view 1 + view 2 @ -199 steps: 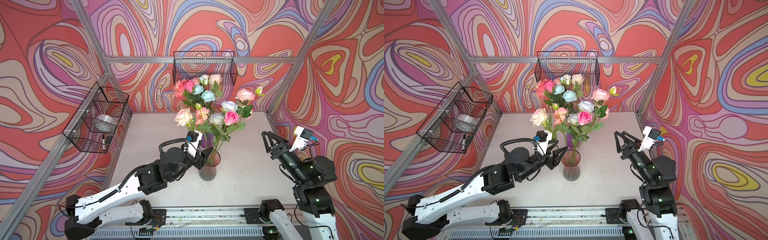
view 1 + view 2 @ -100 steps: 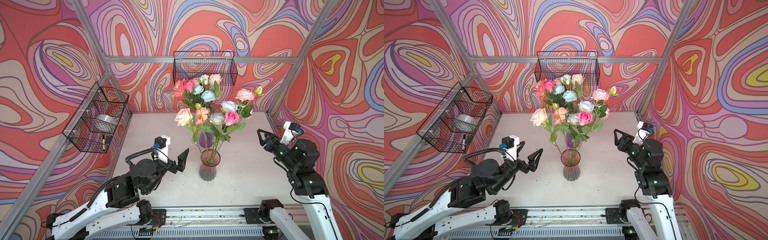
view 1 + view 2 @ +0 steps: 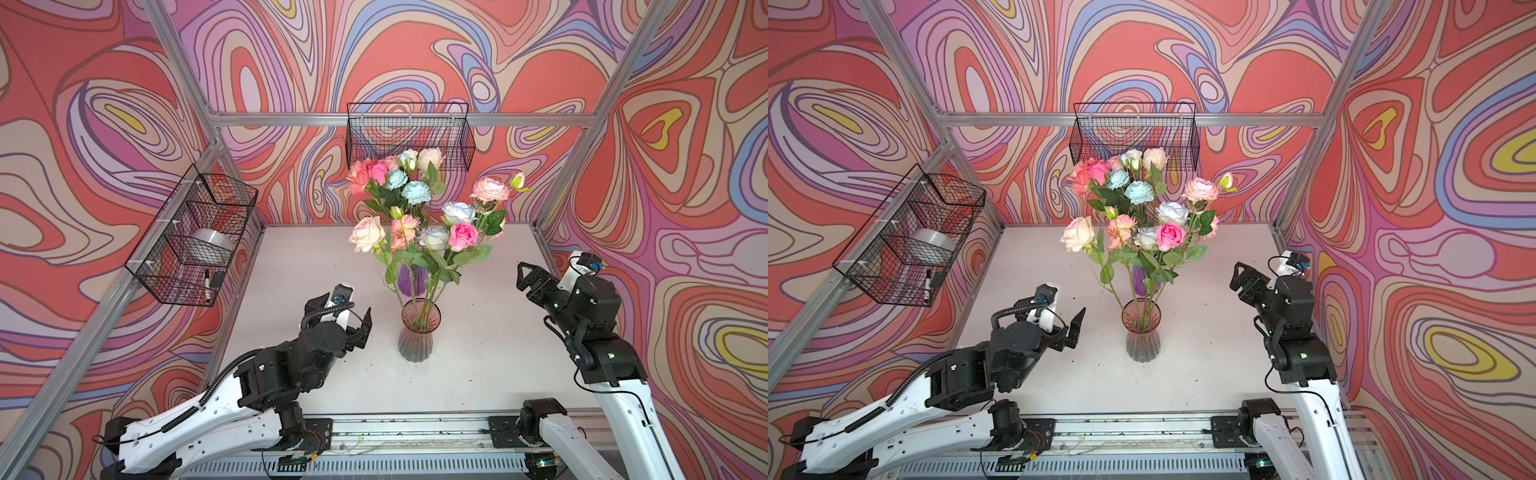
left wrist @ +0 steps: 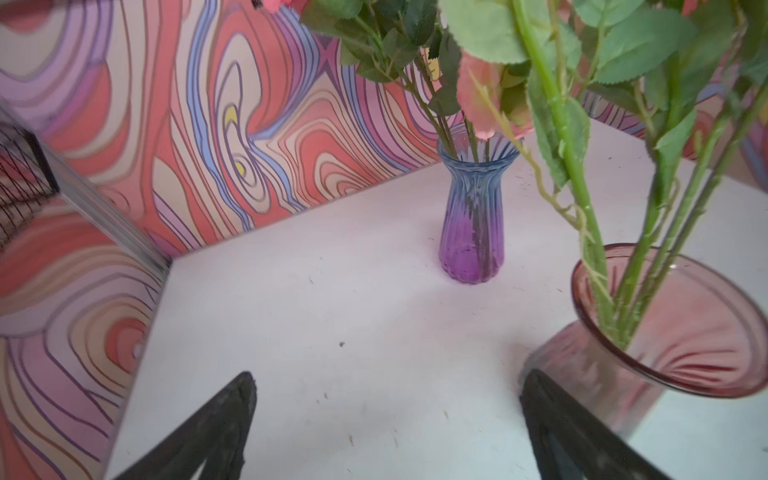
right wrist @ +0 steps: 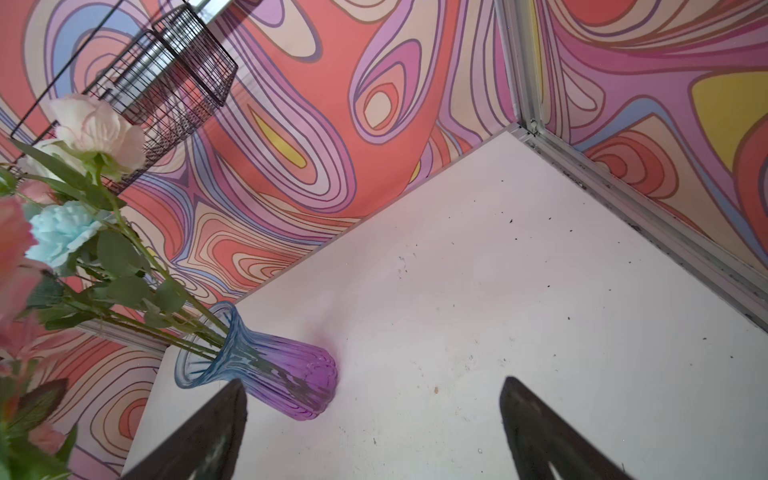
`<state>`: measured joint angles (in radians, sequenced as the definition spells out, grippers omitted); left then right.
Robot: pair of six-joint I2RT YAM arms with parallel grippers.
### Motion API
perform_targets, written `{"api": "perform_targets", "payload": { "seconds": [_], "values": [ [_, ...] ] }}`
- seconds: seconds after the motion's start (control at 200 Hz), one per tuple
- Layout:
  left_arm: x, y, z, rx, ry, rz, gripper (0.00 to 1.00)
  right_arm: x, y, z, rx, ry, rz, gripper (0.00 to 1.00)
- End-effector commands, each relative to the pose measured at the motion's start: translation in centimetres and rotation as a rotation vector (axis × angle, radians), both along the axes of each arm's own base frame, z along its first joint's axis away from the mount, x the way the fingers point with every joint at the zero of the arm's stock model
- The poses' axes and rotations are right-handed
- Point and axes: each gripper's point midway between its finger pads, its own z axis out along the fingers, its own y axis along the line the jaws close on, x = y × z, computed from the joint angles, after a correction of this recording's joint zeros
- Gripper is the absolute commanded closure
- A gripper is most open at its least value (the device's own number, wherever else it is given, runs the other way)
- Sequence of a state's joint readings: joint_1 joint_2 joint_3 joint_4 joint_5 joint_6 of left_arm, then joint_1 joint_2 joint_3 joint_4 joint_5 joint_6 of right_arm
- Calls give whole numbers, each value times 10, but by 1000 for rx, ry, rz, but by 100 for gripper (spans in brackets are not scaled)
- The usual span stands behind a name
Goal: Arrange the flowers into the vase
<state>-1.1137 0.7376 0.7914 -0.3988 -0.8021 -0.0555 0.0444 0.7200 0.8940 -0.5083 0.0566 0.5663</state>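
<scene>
The flowers (image 3: 419, 216) stood in the pink vase (image 3: 415, 336) and purple vase (image 3: 409, 281) (none on the table (image 3: 478, 374)); my left claw (image 3: 342, 314) and right claw (image 3: 525, 277) gaped empty, the job seemingly finished.

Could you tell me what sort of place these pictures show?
Probably a robot lab test cell rather than a home: an aluminium frame carries swirl-printed walls, two robot arms stand on a rail fronting the table, and wire baskets hang from it.

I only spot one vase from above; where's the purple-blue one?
In both top views the purple-blue vase stands centrally on the table behind the pink vase, half hidden by the flowers' leaves.
</scene>
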Motion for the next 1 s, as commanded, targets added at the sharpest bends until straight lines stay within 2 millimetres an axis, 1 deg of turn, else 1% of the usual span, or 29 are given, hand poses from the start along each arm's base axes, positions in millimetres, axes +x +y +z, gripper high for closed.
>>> {"api": "perform_targets", "payload": {
  "seconds": [0.0, 0.07, 0.1, 0.155, 0.2, 0.315, 0.406, 0.451, 0.516, 0.531, 0.546, 0.566, 0.581, 0.591, 0.636, 0.741, 0.786, 0.871, 0.921, 0.956, 0.996],
  "values": [
    [9, 3, 19, 105, -176, 20, 0, 9, -8, -9, 46, -10, -65, 2],
    [12, 2, 16, 90, -184, -7, 0, 16, -8, -18, 119, 5, -97, 2],
    [14, 1, 15, 66, -177, -27, 0, 20, -6, -16, 105, -11, -79, 2],
    [21, 8, 10, 17, -156, -11, 0, 28, 1, -15, 74, -22, -24, 2],
    [28, 15, 7, -22, -141, 8, 0, 32, 2, -14, 78, -19, -20, 2],
    [47, 39, 2, -100, -119, 96, 0, 41, 4, -21, 57, 6, -5, 2],
    [67, 64, -11, -97, -108, 190, 0, 46, 8, -30, 43, 19, 25, 2],
    [78, 79, -21, -100, -100, 238, 0, 50, 13, -35, 26, 8, 61, 2],
    [93, 97, -35, -124, -93, 282, 0, 55, 24, -35, -22, -49, 142, 2],
    [96, 101, -48, -122, -77, 294, 0, 56, 27, -35, -34, -63, 161, 2],
    [98, 105, -55, -118, -74, 305, 0, 57, 29, -35, -48, -74, 177, 2],
    [102, 110, -61, -110, -76, 319, 0, 58, 31, -36, -65, -84, 193, 2],
    [105, 117, -63, -109, -85, 347, 0, 59, 32, -37, -81, -91, 203, 2],
    [106, 122, -69, -105, -81, 369, 0, 59, 33, -38, -90, -94, 212, 2],
    [111, 141, -81, -116, -95, 437, 0, 61, 34, -39, -131, -114, 232, 2],
    [122, 172, -116, -179, -63, 519, 0, 64, 36, -42, -206, -153, 258, 2],
    [127, 178, -126, -214, -61, 534, 0, 65, 38, -46, -257, -169, 283, 2],
    [138, 184, -146, -183, -62, 564, 0, 69, 35, -56, -364, -182, 287, 2],
    [140, 187, -155, -181, -78, 584, 0, 73, 29, -68, -421, -168, 272, 2],
    [140, 189, -161, -201, -89, 598, 0, 77, 22, -76, -462, -156, 236, 2],
    [140, 186, -171, -203, -89, 579, 0, 78, 11, -92, -509, -127, 192, 2]
  ]
}}
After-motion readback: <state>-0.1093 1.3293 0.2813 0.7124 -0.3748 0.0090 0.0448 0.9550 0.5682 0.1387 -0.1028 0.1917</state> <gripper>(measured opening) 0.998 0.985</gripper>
